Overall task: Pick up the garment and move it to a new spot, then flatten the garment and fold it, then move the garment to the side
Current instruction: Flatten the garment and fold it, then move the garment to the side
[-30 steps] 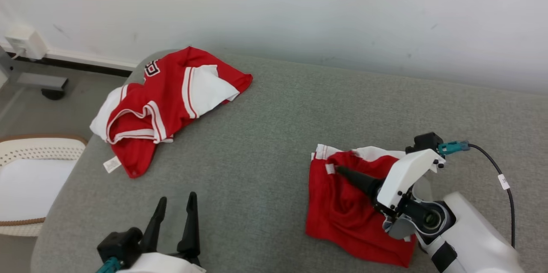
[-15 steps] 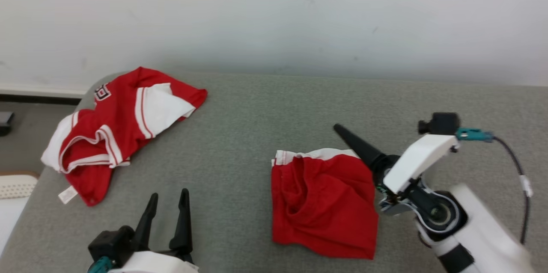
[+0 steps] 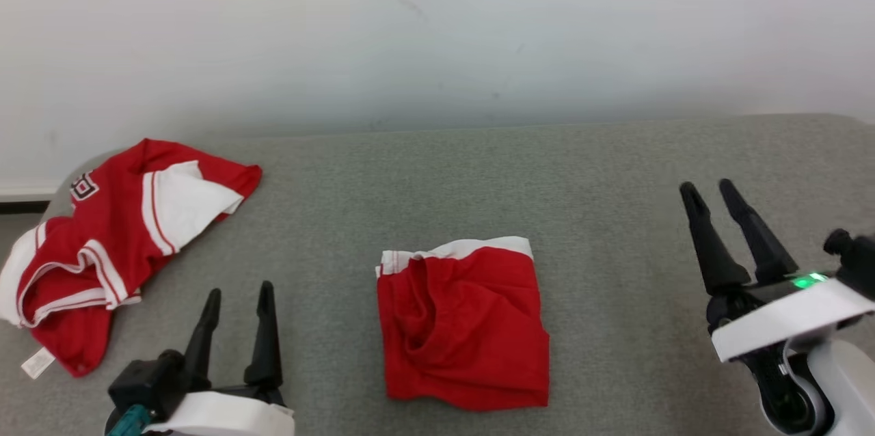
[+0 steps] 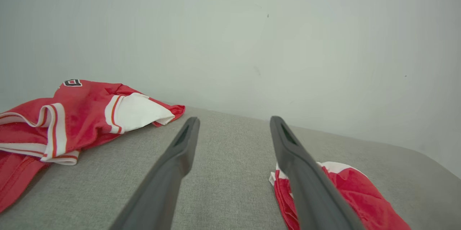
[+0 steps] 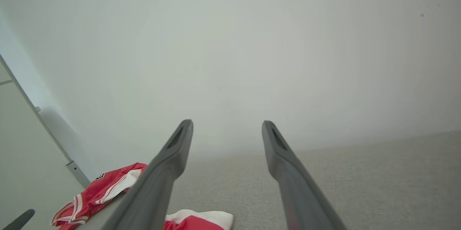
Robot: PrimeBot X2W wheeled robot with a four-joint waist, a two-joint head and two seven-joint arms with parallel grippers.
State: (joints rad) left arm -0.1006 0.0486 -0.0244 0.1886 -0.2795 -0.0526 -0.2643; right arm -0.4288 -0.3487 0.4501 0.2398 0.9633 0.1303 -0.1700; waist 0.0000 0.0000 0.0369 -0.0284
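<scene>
Lying square on the grey woven-fabric surface [image 3: 615,169], the folded red garment with a white waistband [image 3: 465,327] sits mid-frame in the head view, between the two grippers and touching neither. The left gripper [image 3: 239,290] stands at the lower left and the right gripper [image 3: 707,186] at the right, each with its two dark fingers spread apart and nothing between them. Well apart to the left, a crumpled red-and-white jersey [image 3: 102,244] lies at the surface's edge, with a small white label [image 3: 35,362] at its near hem. The head view gives the folded garment's whole outline. The left wrist view catches one corner of it beside the right-hand finger, and the jersey's black printed patch [image 4: 72,83]. The right wrist view faces the pale wall [image 5: 230,42], with a sliver of waistband and the jersey low at its left.
</scene>
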